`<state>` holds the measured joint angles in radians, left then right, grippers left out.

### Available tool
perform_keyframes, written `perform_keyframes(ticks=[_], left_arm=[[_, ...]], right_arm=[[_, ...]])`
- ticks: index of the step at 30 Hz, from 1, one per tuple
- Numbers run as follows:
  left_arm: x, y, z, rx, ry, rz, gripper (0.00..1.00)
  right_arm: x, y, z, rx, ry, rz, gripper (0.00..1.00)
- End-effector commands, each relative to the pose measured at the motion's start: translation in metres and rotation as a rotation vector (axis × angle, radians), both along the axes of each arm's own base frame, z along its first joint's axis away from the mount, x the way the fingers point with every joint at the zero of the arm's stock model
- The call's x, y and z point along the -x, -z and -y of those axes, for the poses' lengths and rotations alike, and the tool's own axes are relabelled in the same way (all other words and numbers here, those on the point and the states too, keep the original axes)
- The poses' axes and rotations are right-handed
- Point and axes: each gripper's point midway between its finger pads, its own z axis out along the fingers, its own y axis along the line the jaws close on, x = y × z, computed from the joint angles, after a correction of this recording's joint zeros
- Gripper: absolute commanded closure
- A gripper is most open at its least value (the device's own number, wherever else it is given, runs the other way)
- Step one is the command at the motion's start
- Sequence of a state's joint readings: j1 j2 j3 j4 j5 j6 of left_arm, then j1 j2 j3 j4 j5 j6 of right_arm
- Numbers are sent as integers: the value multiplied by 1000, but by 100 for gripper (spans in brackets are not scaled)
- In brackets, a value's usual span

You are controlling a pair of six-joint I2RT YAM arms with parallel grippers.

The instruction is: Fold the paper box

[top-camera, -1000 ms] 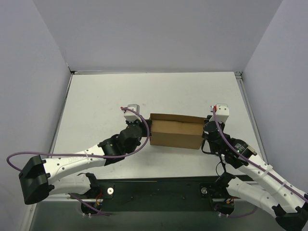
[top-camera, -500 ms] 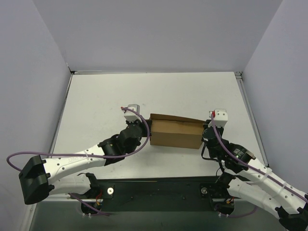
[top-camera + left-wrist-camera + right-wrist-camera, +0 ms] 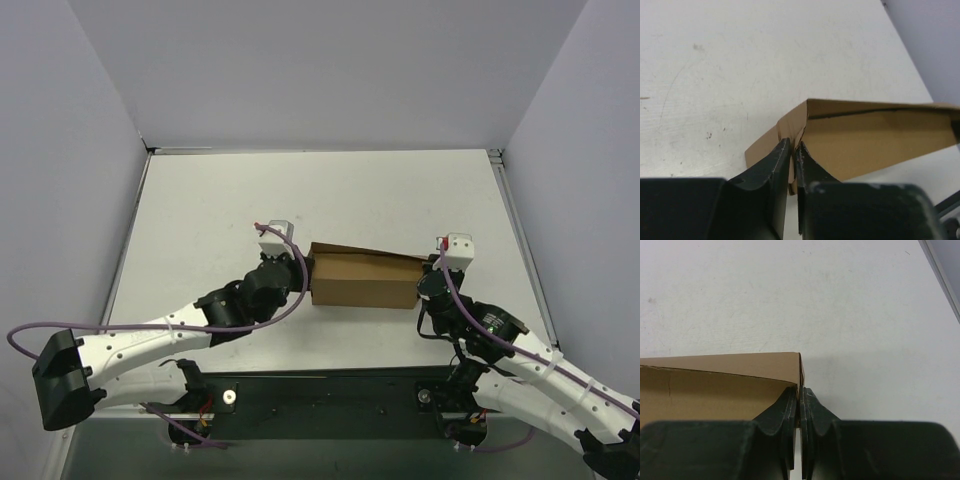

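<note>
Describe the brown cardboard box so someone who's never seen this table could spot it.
Look at the white table inside the pale lilac walls. Toward its front edge, between the left white arm and the right white arm, sits the plain brown cardboard box, jaws at each end. It is the only brown thing, a shallow rectangle.

Table (image 3: 330, 190): white, matte top with faint scuffs and dark specks. Back wall (image 3: 330, 70), left wall (image 3: 60, 200), right wall (image 3: 590, 180): plain pale lavender-grey panels, enclosing the table on three sides. Light: even, diffuse; soft shadows.
</note>
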<state>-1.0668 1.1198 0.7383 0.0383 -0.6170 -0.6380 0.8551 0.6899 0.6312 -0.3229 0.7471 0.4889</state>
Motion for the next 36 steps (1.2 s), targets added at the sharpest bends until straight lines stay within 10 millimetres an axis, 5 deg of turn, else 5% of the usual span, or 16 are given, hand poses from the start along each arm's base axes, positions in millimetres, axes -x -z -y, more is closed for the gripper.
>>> perform_keyframes(ticks=[1,9,21,28,36], left_arm=[[50,91,-50,-424,149,-236,76],[49,48,-58,-337,178,-171,48],[50,2,-48,-270,233,-165,32],[44,-27,-34,-249,258,-128,30],[9,-47,-34,-406,194,-12,34]], right_arm=[[17,30,14,101,15,-133,100],[17,27,13,99,16,-136,100],[15,26,11,101,23,-140,100],[14,24,11,105,34,-132,100],[14,22,8,103,30,-122,100]])
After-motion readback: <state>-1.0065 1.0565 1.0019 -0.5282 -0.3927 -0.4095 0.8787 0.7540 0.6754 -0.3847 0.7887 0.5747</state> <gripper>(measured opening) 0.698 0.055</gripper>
